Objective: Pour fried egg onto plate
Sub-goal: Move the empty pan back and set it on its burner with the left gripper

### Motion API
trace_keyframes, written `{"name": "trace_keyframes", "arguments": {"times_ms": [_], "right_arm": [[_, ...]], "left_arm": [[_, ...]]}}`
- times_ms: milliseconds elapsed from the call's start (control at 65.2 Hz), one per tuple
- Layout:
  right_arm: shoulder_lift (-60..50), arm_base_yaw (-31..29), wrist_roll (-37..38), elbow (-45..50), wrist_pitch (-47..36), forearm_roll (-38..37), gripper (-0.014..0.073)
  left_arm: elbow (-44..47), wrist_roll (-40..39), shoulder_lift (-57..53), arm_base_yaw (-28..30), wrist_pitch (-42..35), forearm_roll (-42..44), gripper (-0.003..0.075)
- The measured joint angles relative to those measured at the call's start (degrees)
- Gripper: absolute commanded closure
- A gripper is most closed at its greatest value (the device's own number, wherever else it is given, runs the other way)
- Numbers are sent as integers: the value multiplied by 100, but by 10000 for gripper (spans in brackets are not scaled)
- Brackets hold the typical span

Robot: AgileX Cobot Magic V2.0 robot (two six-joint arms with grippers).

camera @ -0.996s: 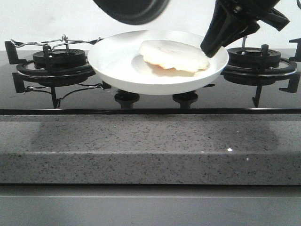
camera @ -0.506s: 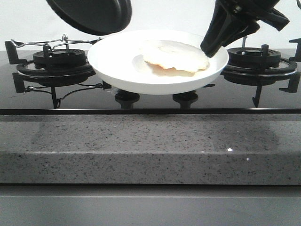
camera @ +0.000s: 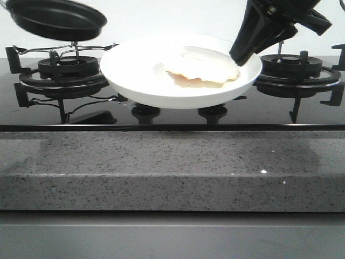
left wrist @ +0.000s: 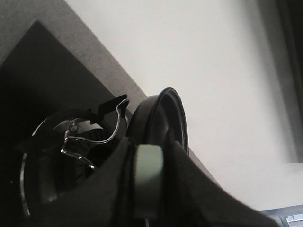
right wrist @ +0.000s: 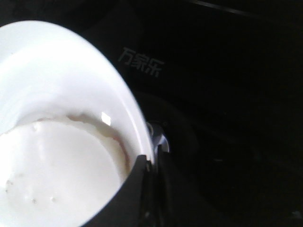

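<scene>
Above the black glass hob in the front view, the right hand (camera: 241,57) pinches the rim of the glossy round white plate (camera: 135,75), where the floppy cream fried egg (camera: 200,66) with its orange edge lies right of centre; the matte black frying pan (camera: 55,20) has swung from above the plate to the far left, over the left burner (camera: 64,73). Left wrist view: the left hand (left wrist: 147,187) is clamped on the pan's handle. Right wrist view: the fingers (right wrist: 137,189) grip the plate's rim beside the egg.

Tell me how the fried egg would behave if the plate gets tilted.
The fried egg looks thin and floppy, so it would probably slide and fold rather than roll. The plate is glossy and shallow, so its low rim may not stop it.
</scene>
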Motion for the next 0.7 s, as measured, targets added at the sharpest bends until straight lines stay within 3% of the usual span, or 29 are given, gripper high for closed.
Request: {"name": "trace_keyframes", "arguments": {"times_ms": [261,705], "right_arm": [[0,0,0,0,0,0,654],[0,0,0,0,0,0,654]], "left_arm": [[-23,-140,565,23,370,-126,739],[-57,-203,689,65,336,-222,738]]}}
